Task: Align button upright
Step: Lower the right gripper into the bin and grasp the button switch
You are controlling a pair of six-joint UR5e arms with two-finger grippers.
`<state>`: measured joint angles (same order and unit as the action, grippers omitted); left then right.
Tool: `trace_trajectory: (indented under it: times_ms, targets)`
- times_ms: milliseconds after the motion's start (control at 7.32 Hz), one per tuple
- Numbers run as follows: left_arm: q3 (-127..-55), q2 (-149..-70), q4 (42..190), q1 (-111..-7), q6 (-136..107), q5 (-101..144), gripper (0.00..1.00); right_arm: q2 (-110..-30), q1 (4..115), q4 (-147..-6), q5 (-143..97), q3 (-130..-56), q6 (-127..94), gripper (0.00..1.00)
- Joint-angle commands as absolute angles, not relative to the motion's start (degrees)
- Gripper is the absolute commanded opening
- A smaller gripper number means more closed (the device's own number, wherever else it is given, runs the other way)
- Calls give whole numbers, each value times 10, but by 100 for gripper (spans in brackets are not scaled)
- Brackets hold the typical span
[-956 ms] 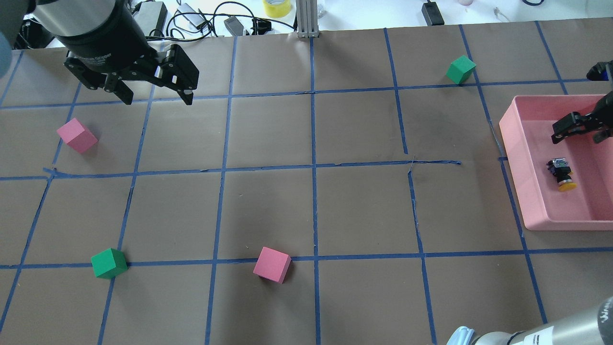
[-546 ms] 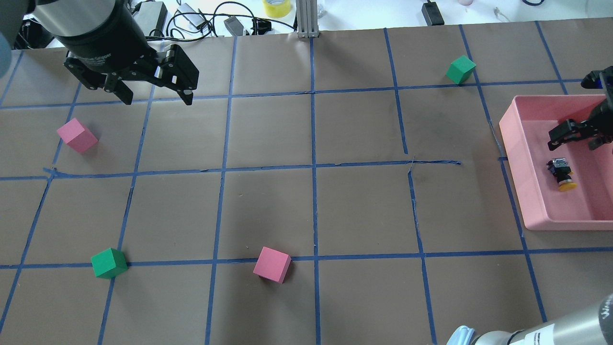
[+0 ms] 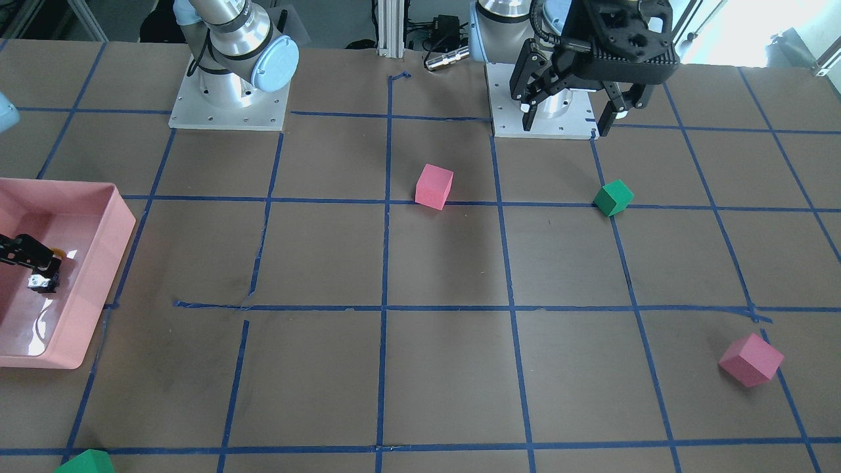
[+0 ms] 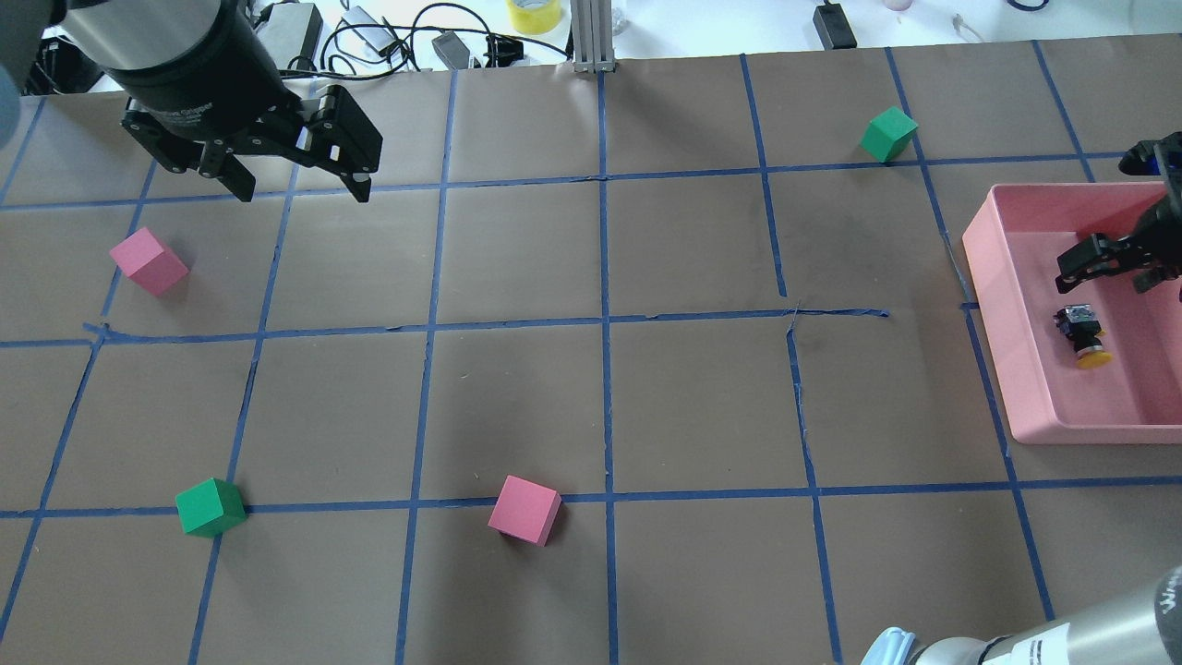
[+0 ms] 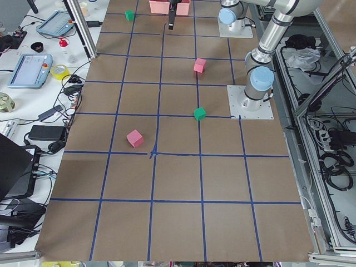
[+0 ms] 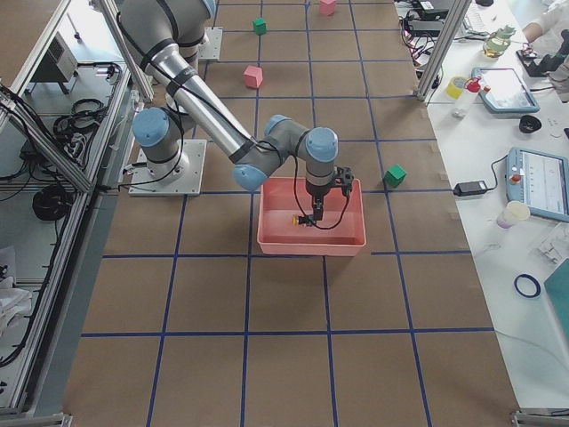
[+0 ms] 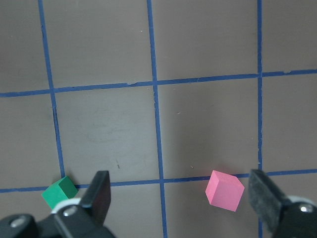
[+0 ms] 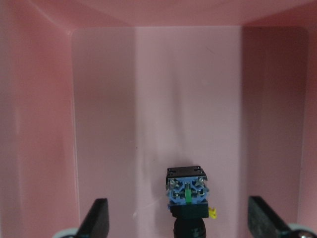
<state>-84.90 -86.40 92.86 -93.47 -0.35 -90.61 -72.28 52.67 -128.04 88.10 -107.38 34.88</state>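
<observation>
The button lies on its side on the floor of the pink tray, with its yellow cap toward the robot and its base block away. My right gripper is open and hangs over the tray just beyond the button, not touching it. In the right wrist view the button's base sits low in the middle between the two spread fingers. My left gripper is open and empty near the middle of the table, high above it.
Two pink cubes and two green cubes lie scattered on the brown gridded table. The tray stands well in from the table's right edge. Cables and tape lie beyond the far edge.
My right gripper has shifted slightly toward the button inside the tray. The button, the cubes and the left arm have not moved.
</observation>
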Motion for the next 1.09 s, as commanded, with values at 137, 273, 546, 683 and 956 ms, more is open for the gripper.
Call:
trace_trajectory:
  times_ms: [137,273,546,683,956]
  targets:
    - [-849,-864,929,-935,-4,-906,100,-698,522,-1303,878,-1076,345,100]
    - [-849,-864,929,-934,-4,-906,100,-689,521,-1303,878,-1085,345,100]
    - [-849,-863,932,-935,-4,-906,100,-688,522,-1324,879,-1095,346,100]
    - [-849,-863,932,-935,-4,-906,100,-686,521,-1325,879,-1099,346,100]
    - [-849,-862,932,-935,-4,-906,100,-686,522,-1325,878,-1100,345,100]
